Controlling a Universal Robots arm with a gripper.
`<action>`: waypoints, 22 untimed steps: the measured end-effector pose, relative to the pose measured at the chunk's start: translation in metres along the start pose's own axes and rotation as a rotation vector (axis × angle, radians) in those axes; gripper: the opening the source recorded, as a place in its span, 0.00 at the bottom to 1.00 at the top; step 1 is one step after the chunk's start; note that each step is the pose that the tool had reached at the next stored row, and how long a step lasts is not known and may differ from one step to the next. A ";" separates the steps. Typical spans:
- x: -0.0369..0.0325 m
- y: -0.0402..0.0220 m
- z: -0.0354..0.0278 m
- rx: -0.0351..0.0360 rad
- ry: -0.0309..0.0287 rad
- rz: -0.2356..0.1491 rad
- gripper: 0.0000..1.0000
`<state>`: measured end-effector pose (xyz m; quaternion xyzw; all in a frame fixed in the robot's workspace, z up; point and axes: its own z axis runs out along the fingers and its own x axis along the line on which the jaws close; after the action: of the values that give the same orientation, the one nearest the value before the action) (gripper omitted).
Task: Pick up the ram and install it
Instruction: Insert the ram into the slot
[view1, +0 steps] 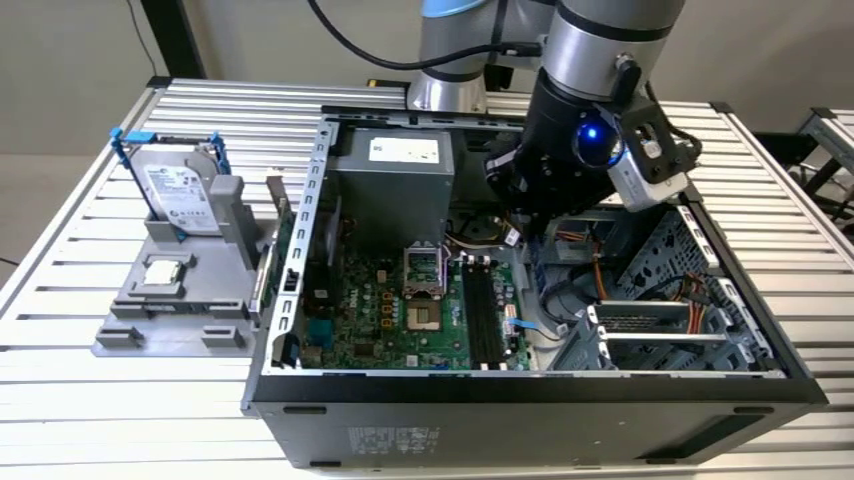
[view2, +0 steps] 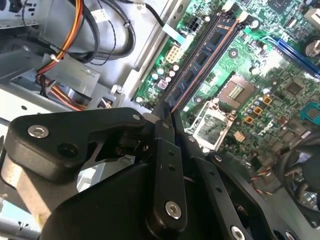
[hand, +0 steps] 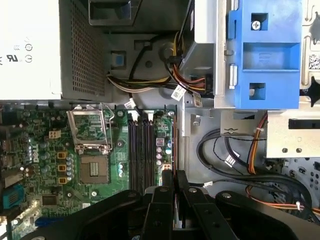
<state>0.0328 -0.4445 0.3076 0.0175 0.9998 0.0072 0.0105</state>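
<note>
The ram (view2: 202, 56) is a long thin stick with a row of dark chips. My gripper (view2: 167, 116) is shut on it, and the stick runs out from the fingertips over the green motherboard (view2: 280, 75). In the exterior view my gripper (view1: 527, 228) hangs inside the open computer case (view1: 534, 385), to the right of the back end of the black memory slots (view1: 483, 310). The first wrist view shows the fingers (hand: 162, 192) pressed close together just beside those slots (hand: 140, 150).
On the exterior view's left, a grey fixture (view1: 174, 305) holds a silver hard drive with blue rails (view1: 180, 185) and a small square processor chip (view1: 163, 270). Inside the case are the power supply (view1: 394, 165), the processor socket (view1: 424, 270), cable bundles (hand: 235, 160) and a drive cage (view1: 681, 330).
</note>
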 end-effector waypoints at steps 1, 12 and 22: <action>0.0006 0.0000 0.0020 0.0000 -0.0001 0.000 0.00; 0.0063 -0.0005 0.0217 0.0001 0.0000 0.001 0.00; 0.0080 -0.0008 0.0399 0.0006 0.0000 0.001 0.00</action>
<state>0.0256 -0.4444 0.2675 0.0180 0.9998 0.0069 0.0104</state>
